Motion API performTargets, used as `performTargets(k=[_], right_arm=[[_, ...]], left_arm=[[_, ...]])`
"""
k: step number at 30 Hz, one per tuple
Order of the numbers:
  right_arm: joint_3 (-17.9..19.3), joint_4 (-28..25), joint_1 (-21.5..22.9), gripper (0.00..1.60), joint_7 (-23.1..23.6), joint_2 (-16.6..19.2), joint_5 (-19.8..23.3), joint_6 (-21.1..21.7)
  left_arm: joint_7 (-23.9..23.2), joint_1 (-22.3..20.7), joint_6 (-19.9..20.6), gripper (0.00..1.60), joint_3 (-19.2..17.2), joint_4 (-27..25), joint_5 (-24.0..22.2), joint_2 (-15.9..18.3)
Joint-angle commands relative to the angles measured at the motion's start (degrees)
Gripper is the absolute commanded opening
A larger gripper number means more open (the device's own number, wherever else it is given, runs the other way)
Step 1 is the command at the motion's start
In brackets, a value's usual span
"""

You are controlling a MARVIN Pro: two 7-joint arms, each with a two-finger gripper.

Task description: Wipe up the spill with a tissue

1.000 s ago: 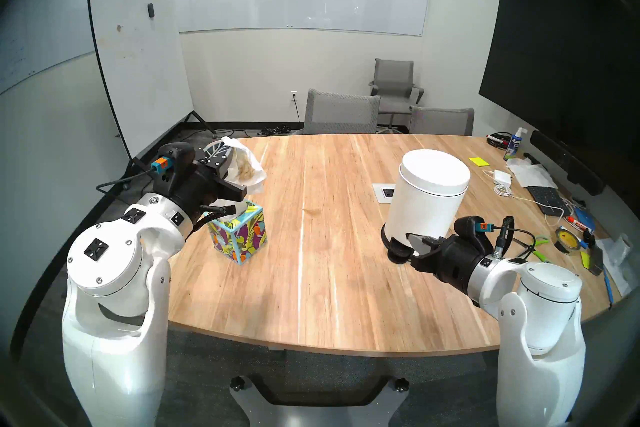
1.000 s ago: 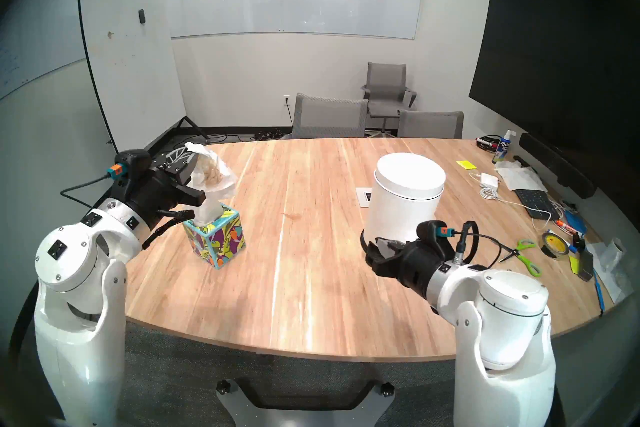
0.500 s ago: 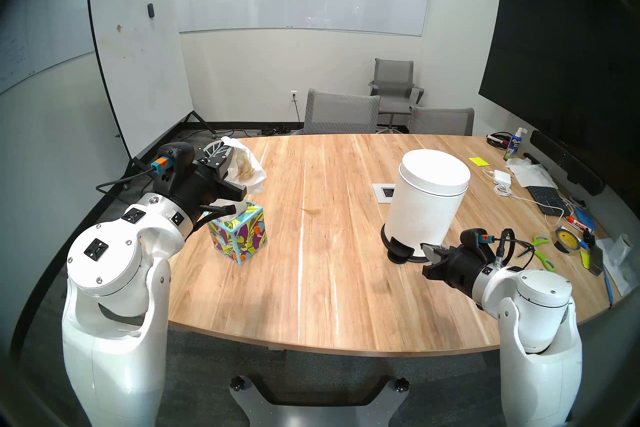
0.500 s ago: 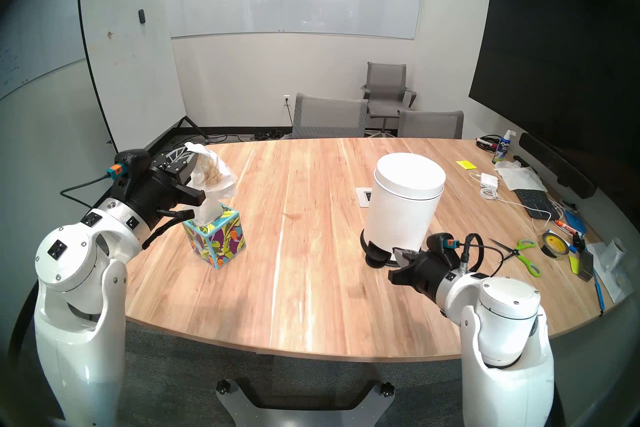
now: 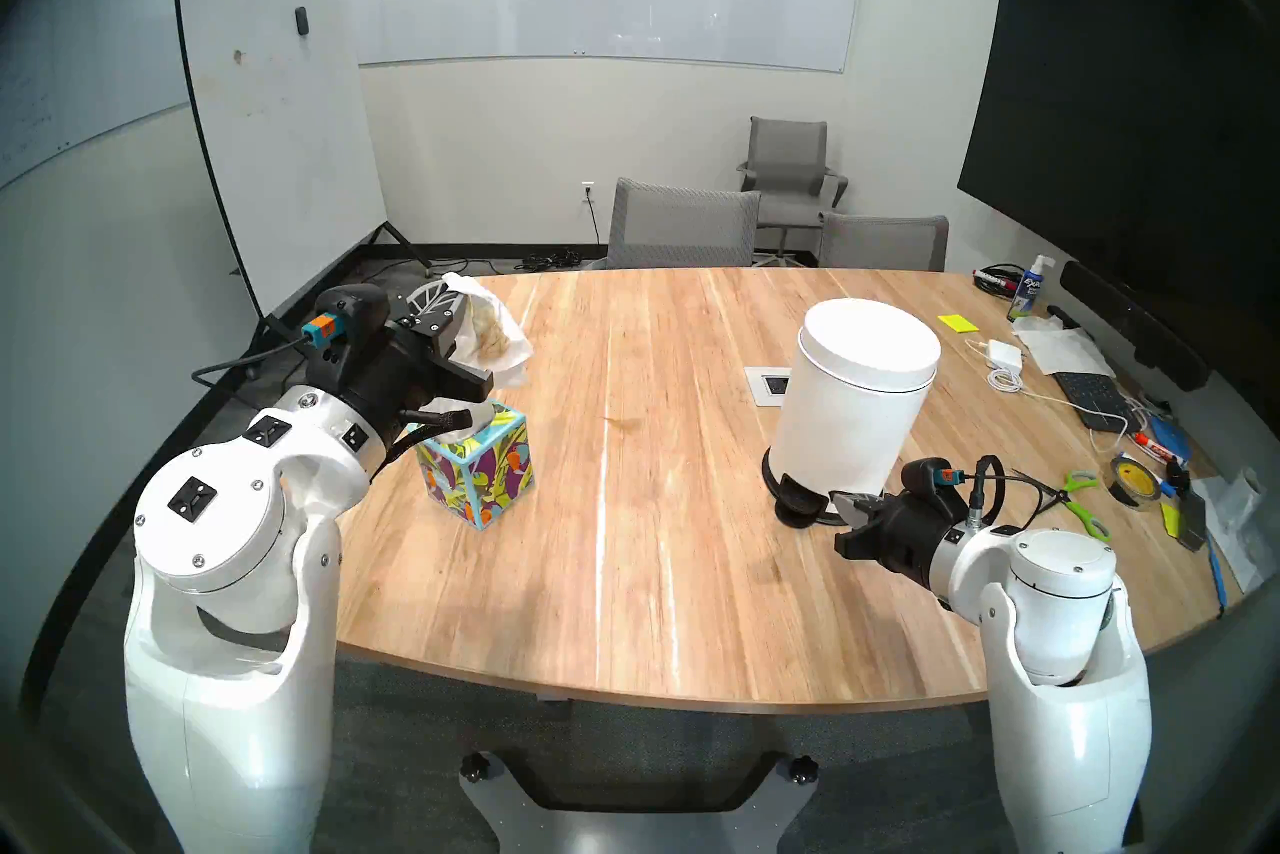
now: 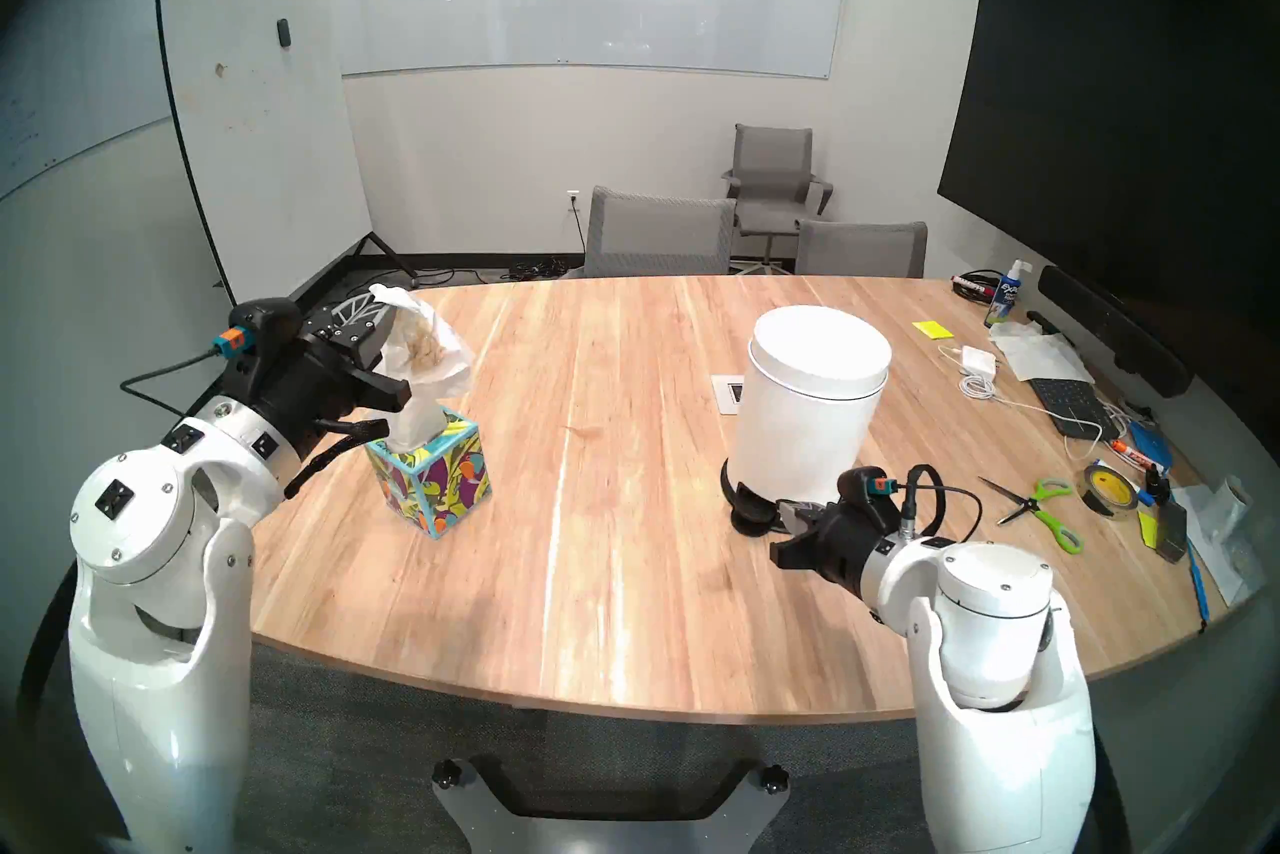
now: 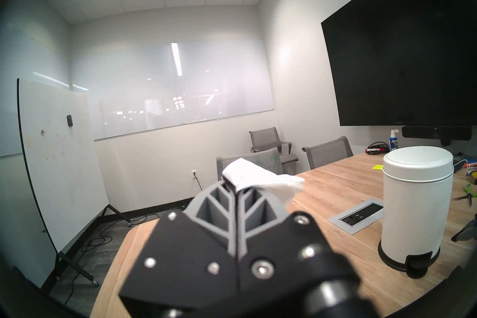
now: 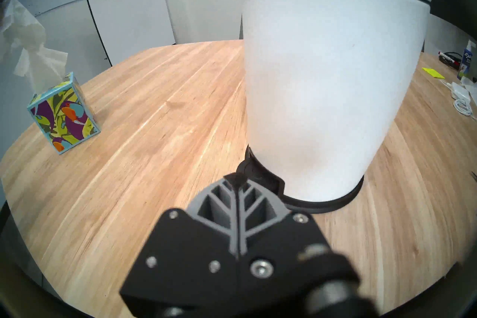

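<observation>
Two tools are in play here. The left tool is pinched shut on the tissue, which is stained tan-brown in the middle and held up in the air above the tissue box, well clear of the tabletop. The right tool is pressed together with nothing in it, its tips parked low, just beside the black pedal at the foot of the white pedal bin; whether the pedal is actually touched can't be told.

Where the spill was, only a faint brownish smudge is seen, roughly mid-tabletop between the box and the bin, so the wiping looks mostly done.

The relation that matters: the bin sits well to the right of the held tissue, across the smudge, with its lid shut. The right arm is clearly the nearer one to the pedal, the left the only one carrying anything. So presumably the pedal gets pressed down on the right, and the tissue gets carried rightward over to the lid.
</observation>
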Motion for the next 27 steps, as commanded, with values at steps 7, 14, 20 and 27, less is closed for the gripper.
performTargets(k=[7, 14, 20, 27], right_arm=[[-0.61, 5.17, 4.5, 0.0, 1.75, 2.07, -0.12, -2.31], [-2.67, 7.15, 6.17, 0.0, 1.73, 2.56, -1.17, -3.0], [-3.05, 8.28, 6.97, 0.0, 2.29, 3.07, -1.85, -3.19], [-4.15, 11.19, 9.23, 0.0, 3.22, 4.21, -2.95, -3.48]], left_arm=[[-0.11, -0.08, -0.4, 0.0, 0.16, -1.56, 0.06, 0.19], [-0.08, -0.08, -0.4, 0.0, 0.16, -1.55, 0.03, 0.21], [-0.06, -0.07, -0.41, 0.0, 0.17, -1.56, 0.01, 0.24], [-0.02, -0.06, -0.41, 0.0, 0.18, -1.56, -0.03, 0.28]])
